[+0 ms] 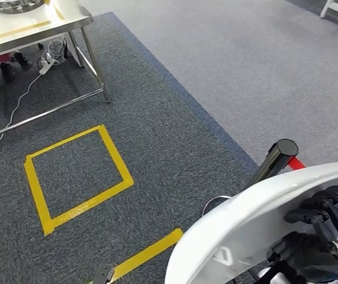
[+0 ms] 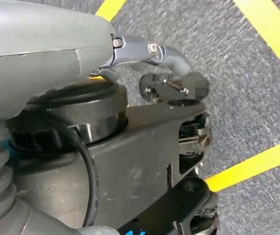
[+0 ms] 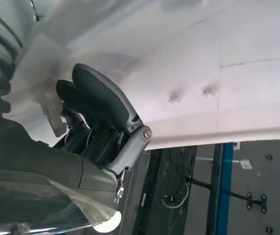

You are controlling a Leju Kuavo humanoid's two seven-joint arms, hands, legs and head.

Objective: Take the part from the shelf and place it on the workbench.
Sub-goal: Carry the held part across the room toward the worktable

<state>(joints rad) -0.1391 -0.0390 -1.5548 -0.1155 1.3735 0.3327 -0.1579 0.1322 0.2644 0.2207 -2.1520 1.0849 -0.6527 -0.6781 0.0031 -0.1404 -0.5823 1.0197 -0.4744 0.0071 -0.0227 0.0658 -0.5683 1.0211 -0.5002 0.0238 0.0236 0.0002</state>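
The part (image 1: 256, 219) is a large curved white panel at the lower right of the head view. My right hand (image 1: 332, 225) grips it from beneath with dark fingers at its near edge. In the right wrist view the thumb and fingers of the right hand (image 3: 101, 112) press against the white underside of the part (image 3: 205, 73). The workbench (image 1: 32, 23), white-topped on metal legs, stands at the far left. My left hand (image 2: 160, 54) hangs over the grey carpet, thumb out, holding nothing.
A yellow tape square (image 1: 75, 177) marks the carpet in front of the workbench, with another yellow strip (image 1: 149, 253) nearer me. A black post with a red belt (image 1: 277, 155) stands just behind the part. Cables and a person's shoes (image 1: 6, 68) lie under the bench.
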